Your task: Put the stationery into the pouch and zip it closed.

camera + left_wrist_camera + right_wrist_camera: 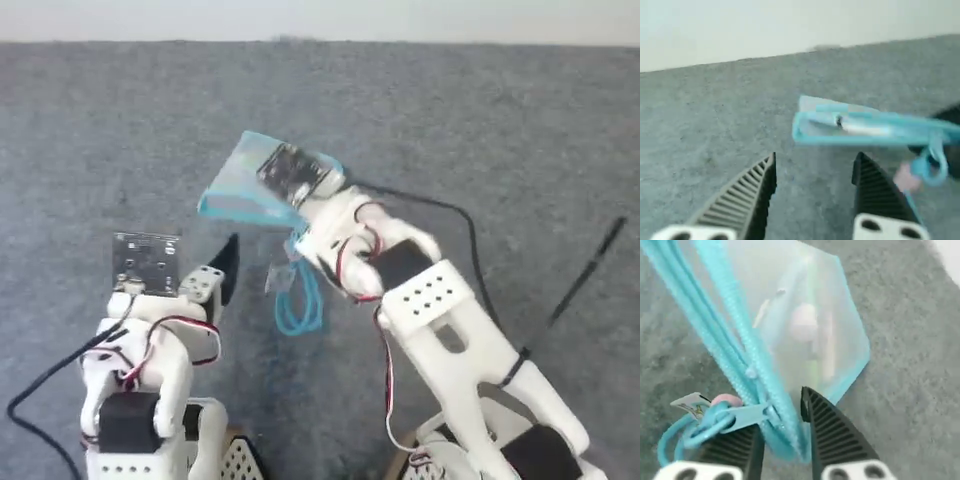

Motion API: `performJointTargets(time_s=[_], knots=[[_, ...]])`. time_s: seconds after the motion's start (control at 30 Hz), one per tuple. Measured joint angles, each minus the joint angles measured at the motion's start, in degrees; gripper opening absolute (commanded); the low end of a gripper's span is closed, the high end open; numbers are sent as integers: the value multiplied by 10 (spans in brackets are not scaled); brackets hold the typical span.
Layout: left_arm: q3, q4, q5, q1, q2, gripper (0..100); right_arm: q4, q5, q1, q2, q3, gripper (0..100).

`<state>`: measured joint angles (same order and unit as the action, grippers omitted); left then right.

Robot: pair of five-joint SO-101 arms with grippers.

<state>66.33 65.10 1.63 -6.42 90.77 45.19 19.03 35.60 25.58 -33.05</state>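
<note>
1. High view: the pouch (pixel 262 187) is clear plastic with a turquoise edge. It lies at about 11 o'clock from the middle of the grey table (pixel 500 130). The right arm stretches from 5 o'clock up to it, with its wrist over the pouch's near end. A turquoise cord loop (pixel 298 300) hangs at 6 o'clock of the pouch. The left gripper (pixel 226 266) is at 7 o'clock of the pouch and apart from it.
2. Left wrist view: the left gripper (pixel 816 165) has its fingers spread wide with nothing between them. The pouch (pixel 865 126) is ahead of them, seen edge-on and roughly level.
3. Right wrist view: the right gripper (pixel 782 415) pinches the pouch's (pixel 815 325) zipper edge just beside the zipper pull (pixel 742 416). Pale sticks and a pinkish round piece (pixel 804 320) show through the wall. Whether the zipper is closed cannot be told.
</note>
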Motion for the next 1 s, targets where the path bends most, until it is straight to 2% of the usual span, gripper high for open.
performJointTargets(time_s=[0.13, 0.3, 0.43, 0.7, 1.0], knots=[[0, 11, 11, 29, 0, 239, 55, -45, -13, -1, 47, 6], [0, 11, 25, 64, 0, 241, 76, -72, -14, -1, 56, 6], [19, 10, 31, 113, -4, 242, 89, -78, -14, -1, 57, 6], [68, -10, 53, 169, -3, 243, 112, -78, 11, -1, 57, 6], [114, -62, 47, 179, -5, 243, 138, -80, 21, 108, 11, 6]])
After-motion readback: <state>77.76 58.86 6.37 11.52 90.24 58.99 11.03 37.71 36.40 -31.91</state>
